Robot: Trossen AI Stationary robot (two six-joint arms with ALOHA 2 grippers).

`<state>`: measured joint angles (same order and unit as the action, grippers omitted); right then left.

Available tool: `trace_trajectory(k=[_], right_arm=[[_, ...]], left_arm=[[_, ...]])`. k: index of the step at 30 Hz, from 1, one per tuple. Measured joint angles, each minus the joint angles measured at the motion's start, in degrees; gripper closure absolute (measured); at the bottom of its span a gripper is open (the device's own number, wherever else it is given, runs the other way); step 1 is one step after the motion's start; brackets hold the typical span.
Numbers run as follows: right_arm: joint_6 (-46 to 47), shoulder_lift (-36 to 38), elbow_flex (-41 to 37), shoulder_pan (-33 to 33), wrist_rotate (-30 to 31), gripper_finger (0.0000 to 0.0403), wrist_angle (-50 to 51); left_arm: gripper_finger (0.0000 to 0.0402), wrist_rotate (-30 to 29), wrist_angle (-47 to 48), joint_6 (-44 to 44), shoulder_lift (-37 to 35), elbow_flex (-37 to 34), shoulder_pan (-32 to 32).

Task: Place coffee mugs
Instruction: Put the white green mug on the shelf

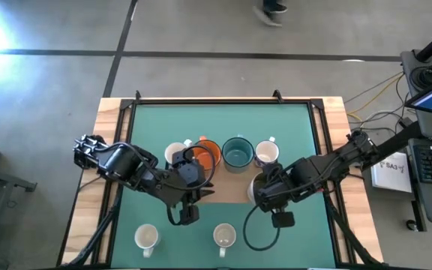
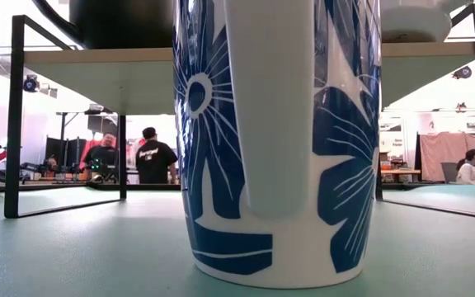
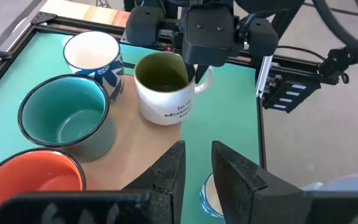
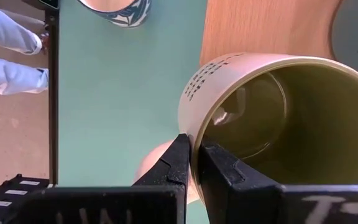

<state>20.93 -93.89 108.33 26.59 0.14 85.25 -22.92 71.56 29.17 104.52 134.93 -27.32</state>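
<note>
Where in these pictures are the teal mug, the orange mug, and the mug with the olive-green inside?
teal mug [image 3: 64, 115]: left wrist view, on its inner floor.
orange mug [image 3: 33, 180]: left wrist view, on its orange inside.
olive-green mug [image 3: 160, 71]: left wrist view, on its inner wall; the right gripper [image 4: 194, 163] pinches its rim.

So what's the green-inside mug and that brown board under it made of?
The olive-green mug, pinched at its rim by the right gripper, looks like glazed ceramic: thick wall, shiny reflections inside. The brown board looks like wood, with visible grain, though it could be a laminate.
</note>
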Motion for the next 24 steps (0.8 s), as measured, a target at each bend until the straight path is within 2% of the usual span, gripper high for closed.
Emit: trace_trajectory(k=[8,24], right_arm=[[-0.11,0.31,-3.09,0.00,0.38,0.0387,-0.72],[-0.47,0.04,-2.07,0.02,1.09,0.0387,-0.32]], left_arm=[[0.0341,0.00,0.53,0.00,-0.01,0.02,-0.02],[0.0341,1.42,0.58,0.24,-0.05,0.02,-0.15]])
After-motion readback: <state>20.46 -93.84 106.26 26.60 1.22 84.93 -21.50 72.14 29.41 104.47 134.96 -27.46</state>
